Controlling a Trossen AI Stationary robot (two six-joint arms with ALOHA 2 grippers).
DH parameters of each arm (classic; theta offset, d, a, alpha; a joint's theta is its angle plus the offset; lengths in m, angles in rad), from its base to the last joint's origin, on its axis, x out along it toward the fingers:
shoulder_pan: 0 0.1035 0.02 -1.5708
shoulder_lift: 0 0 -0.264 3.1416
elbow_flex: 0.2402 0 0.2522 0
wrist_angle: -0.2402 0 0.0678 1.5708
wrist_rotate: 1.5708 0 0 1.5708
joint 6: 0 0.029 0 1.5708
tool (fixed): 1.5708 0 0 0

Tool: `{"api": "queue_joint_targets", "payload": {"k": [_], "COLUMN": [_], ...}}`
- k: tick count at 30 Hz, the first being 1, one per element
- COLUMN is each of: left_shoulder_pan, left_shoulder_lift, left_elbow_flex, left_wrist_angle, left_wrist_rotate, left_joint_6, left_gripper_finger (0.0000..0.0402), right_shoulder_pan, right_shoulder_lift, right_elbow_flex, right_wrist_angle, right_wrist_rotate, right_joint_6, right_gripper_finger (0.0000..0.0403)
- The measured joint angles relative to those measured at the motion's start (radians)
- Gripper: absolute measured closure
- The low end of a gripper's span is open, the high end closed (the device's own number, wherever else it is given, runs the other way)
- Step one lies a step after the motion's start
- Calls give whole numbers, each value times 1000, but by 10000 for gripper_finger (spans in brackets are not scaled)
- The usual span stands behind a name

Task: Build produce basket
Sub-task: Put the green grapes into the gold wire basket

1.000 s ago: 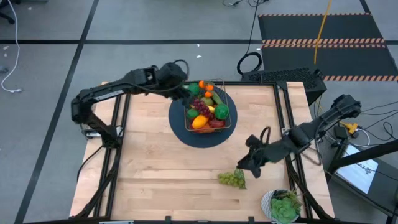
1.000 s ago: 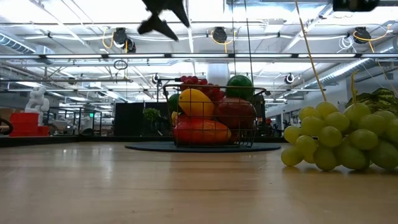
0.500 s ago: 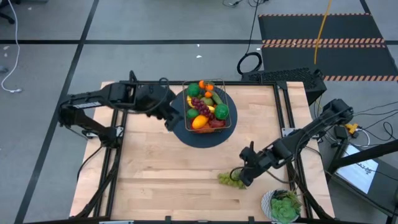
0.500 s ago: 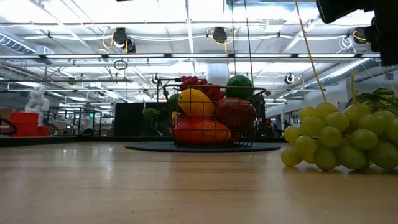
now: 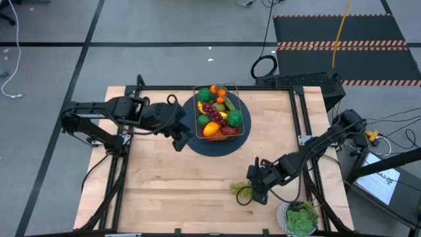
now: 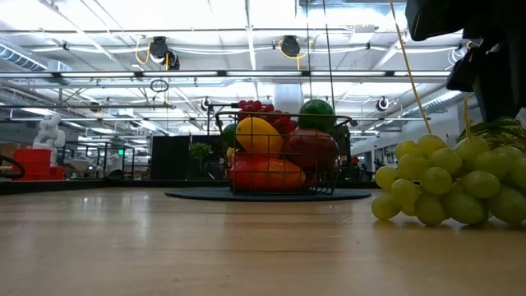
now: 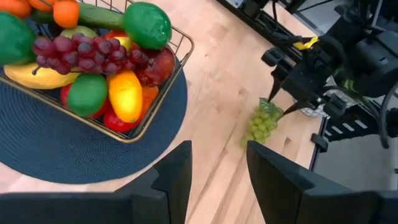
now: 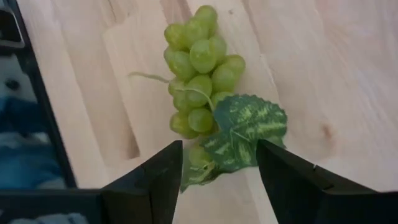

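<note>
The wire basket stands on a round dark-blue mat at the table's far middle. It is filled with produce: purple grapes, oranges, limes, a banana, red apples and a cucumber. A bunch of green grapes with a leaf lies on the wood near the front right and also shows in the high view. My right gripper is open just above the bunch's leaf end, one finger on either side. My left gripper is open and empty at the mat's left edge.
A leafy green plant in a white pot stands at the front right corner, close to my right arm. The bare wood to the left of the grapes and in front of the mat is free. In the low view the grapes lie at the right.
My left gripper has drawn back from the basket's left rim toward the table's left and near side, and is now at the mat's edge. My right gripper has gone toward the near edge and down onto the green grapes. The grapes have stayed in place.
</note>
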Motion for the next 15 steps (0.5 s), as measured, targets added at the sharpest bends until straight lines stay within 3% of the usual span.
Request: {"api": "queue_joint_targets", "payload": {"k": [11, 15], "left_shoulder_pan": [-11, -11], "left_shoulder_lift": [0, 0], "left_elbow_flex": [0, 0], "left_wrist_angle": [5, 6], "left_wrist_rotate": [-34, -38], "left_joint_6": [-36, -36], "left_gripper_finger": [250, 250], "right_shoulder_pan": [-9, -9], "right_shoulder_lift": [29, 29], "right_elbow_flex": [-45, -98], "right_wrist_angle": [43, 165], "right_wrist_rotate": [4, 4], "right_joint_6": [-94, -104], "right_gripper_finger": [265, 281]}}
